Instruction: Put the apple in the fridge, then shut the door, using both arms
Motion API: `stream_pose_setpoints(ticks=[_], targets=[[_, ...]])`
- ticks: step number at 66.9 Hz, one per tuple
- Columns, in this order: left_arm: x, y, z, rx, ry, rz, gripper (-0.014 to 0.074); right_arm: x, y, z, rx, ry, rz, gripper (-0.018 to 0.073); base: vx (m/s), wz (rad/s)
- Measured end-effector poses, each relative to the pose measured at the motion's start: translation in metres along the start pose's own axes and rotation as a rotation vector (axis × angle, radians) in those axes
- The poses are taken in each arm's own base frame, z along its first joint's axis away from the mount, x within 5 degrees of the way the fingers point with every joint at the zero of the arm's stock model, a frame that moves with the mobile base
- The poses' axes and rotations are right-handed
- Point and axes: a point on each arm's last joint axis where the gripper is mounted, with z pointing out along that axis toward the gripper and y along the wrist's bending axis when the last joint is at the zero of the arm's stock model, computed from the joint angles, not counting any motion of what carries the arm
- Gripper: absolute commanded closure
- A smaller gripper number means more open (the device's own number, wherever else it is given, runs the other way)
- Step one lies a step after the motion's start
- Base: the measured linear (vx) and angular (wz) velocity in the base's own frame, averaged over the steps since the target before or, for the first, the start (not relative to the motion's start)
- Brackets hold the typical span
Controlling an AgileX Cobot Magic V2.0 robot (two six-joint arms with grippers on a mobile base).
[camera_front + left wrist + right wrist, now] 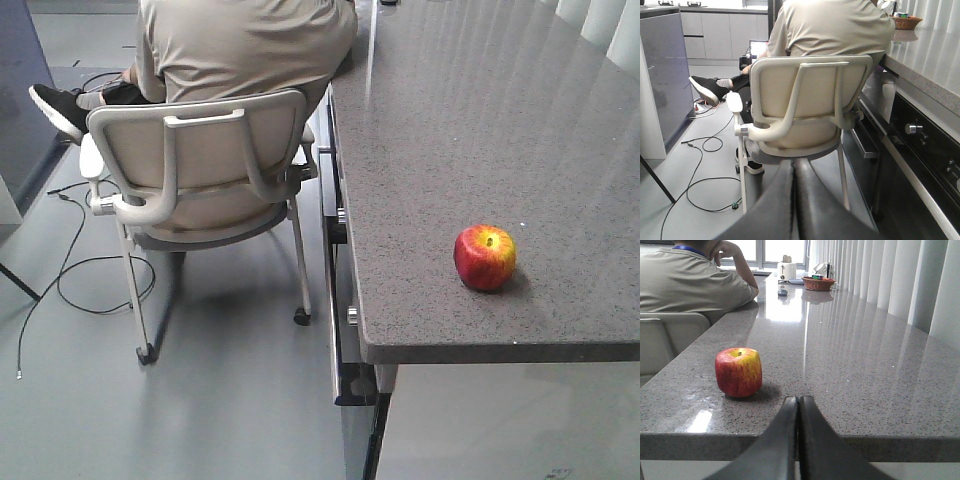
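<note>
Right gripper (798,401) and left gripper (794,165) both have jaws pressed together, empty. Apple (738,372) stands upright on the table (855,370) near its front edge, ahead-left of the right gripper. Judged firm, smooth, fairly light, prone to roll and bruise: clamp across its widest girth with moderate force

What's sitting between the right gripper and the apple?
Nothing but bare speckled countertop, seen in the right wrist view, separates the shut right gripper from the apple.
</note>
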Motion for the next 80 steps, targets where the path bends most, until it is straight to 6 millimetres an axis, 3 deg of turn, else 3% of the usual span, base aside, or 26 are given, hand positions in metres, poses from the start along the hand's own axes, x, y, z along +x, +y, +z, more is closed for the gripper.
stream_pose_setpoints(ticks=[29, 37, 50, 62, 67, 80], targets=[[0.0, 0.0, 0.0, 0.0, 0.0, 0.0, 0.0603, -0.006, 0.0, -0.001, -0.004, -0.006, 0.04, 0.0563, 0.0, 0.0], [0.0, 0.0, 0.0, 0.0, 0.0, 0.0, 0.0603, -0.031, 0.001, -0.007, -0.013, -0.031, 0.073, 0.0563, 0.0, 0.0], [0.0, 0.0, 0.0, 0.0, 0.0, 0.0, 0.0603, -0.092, 0.001, -0.015, -0.026, -0.076, 0.091, 0.0563, 0.0, 0.0], [0.0, 0.0, 0.0, 0.0, 0.0, 0.0, 0.0603, -0.148, 0.002, -0.001, -0.037, 0.04, 0.028, 0.0563, 0.0, 0.0], [0.0, 0.0, 0.0, 0.0, 0.0, 0.0, 0.0603, -0.164, 0.003, 0.008, -0.049, 0.129, 0.007, 0.0563, 0.0, 0.0], [0.0, 0.0, 0.0, 0.0, 0.0, 0.0, 0.0603, -0.177, 0.009, 0.028, -0.111, 0.373, 0.035, 0.0562, 0.0, 0.0]])
